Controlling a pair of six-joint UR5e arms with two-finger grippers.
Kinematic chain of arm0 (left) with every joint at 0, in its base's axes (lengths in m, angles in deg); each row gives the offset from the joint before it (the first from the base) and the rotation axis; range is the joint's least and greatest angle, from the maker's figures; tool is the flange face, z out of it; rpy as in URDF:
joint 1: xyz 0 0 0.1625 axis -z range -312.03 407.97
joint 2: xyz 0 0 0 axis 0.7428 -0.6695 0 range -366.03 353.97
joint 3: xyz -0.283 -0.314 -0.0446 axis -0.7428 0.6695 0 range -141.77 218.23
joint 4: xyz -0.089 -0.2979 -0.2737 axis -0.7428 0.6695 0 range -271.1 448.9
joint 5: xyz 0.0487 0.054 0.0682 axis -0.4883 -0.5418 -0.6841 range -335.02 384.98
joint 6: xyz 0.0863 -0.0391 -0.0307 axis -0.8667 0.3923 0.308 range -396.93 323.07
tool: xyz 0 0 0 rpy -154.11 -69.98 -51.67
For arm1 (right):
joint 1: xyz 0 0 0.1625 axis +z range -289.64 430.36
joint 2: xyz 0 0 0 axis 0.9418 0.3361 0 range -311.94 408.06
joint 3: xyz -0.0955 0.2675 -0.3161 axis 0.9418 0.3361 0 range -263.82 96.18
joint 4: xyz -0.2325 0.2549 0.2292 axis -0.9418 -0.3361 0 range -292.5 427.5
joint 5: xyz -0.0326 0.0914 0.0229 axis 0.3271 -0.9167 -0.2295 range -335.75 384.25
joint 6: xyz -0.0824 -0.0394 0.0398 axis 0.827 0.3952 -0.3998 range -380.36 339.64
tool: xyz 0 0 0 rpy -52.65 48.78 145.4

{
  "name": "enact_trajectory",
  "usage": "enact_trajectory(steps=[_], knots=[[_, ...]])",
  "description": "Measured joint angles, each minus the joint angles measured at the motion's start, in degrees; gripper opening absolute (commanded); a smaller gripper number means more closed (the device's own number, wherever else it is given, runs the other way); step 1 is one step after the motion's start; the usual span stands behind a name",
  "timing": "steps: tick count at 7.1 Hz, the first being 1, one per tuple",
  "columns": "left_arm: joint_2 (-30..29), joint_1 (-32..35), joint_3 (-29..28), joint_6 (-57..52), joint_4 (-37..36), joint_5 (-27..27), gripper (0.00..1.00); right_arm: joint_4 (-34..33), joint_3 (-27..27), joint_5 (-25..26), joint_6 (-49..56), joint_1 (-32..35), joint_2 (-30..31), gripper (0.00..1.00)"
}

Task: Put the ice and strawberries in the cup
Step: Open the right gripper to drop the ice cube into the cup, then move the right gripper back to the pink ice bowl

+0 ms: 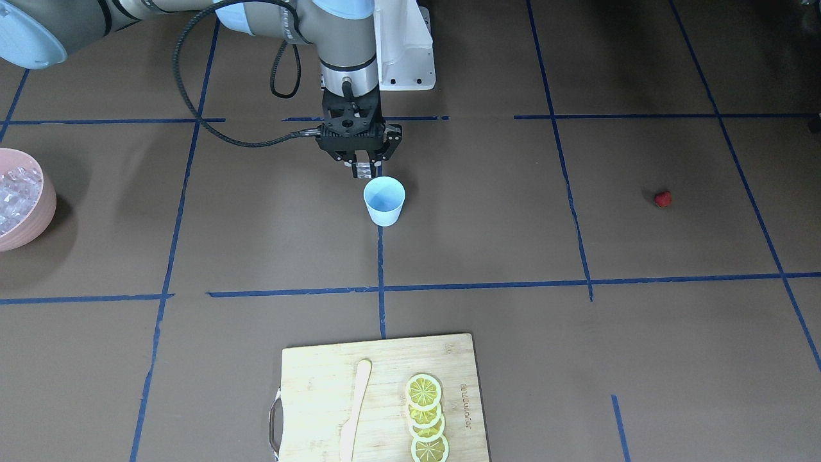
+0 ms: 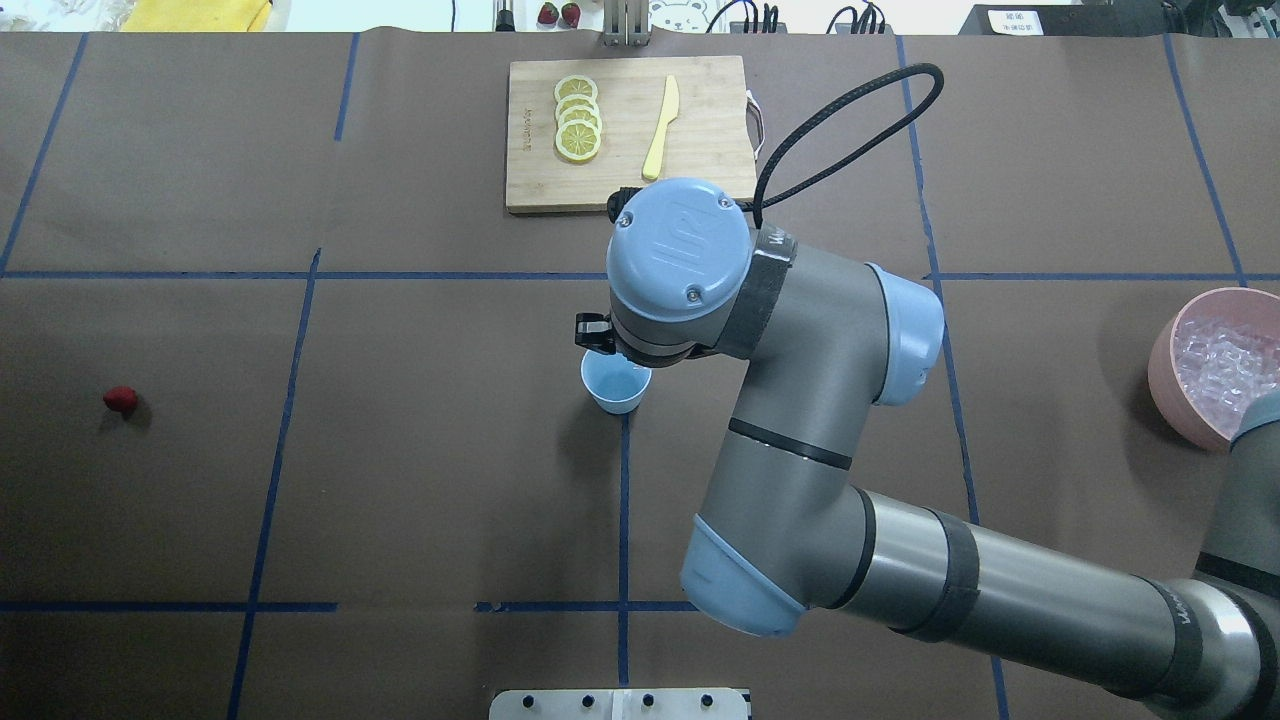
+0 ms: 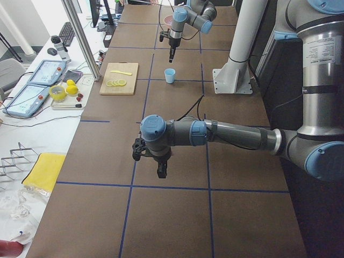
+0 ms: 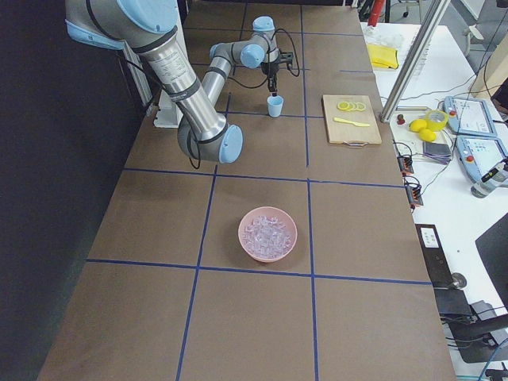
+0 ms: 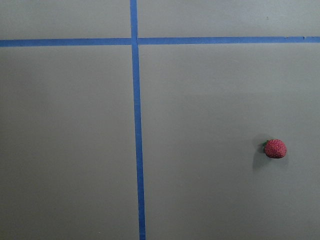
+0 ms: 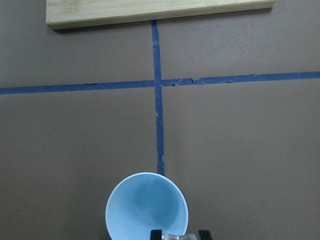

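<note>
Right gripper holds ice over the cup.

The right gripper (image 1: 363,171) points straight down, its fingers clenched on a small clear ice cube (image 6: 174,235), just above the robot-side rim of the cup (image 1: 385,201). The cup stands upright mid-table on a blue tape line (image 1: 381,282). The strawberry (image 1: 662,199) lies alone toward the table's left end, well apart from the cup. The left gripper (image 3: 161,172) hangs over that part of the table; I cannot tell whether it is released or clenched. More ice (image 1: 16,192) fills the pink bowl (image 1: 40,221) at the right end. A board (image 1: 314,385) with lemon slices (image 1: 425,417) and a knife (image 1: 355,410) lies beyond the cup.
</note>
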Motion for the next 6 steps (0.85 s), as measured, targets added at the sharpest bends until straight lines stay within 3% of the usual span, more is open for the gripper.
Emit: enact_trajectory(steps=[2, 3, 4, 6], knots=[[0.0, 0.0, 0.3, 0.02, 0.0, 0.0, 1.0, 0.33, 4.39, 1.21, -0.93, -0.6, -2.93, 0.04], [0.0, 0.02, 0.4, 0.05, 0.0, 0.0, 1.0, 0.8, 6.23, 1.7, -1.29, -0.78, -3.92, 0.33], [0.0, 0.03, 0.47, 0.06, 0.0, 0.0, 1.0, 1.12, 7.12, 1.97, -1.35, -0.91, -4.3, 0.99], [0.0, 0.02, 0.49, 0.07, 0.0, 0.0, 1.0, 1.31, 7.52, 3.06, -0.78, -1.22, -4.34, 0.99]])
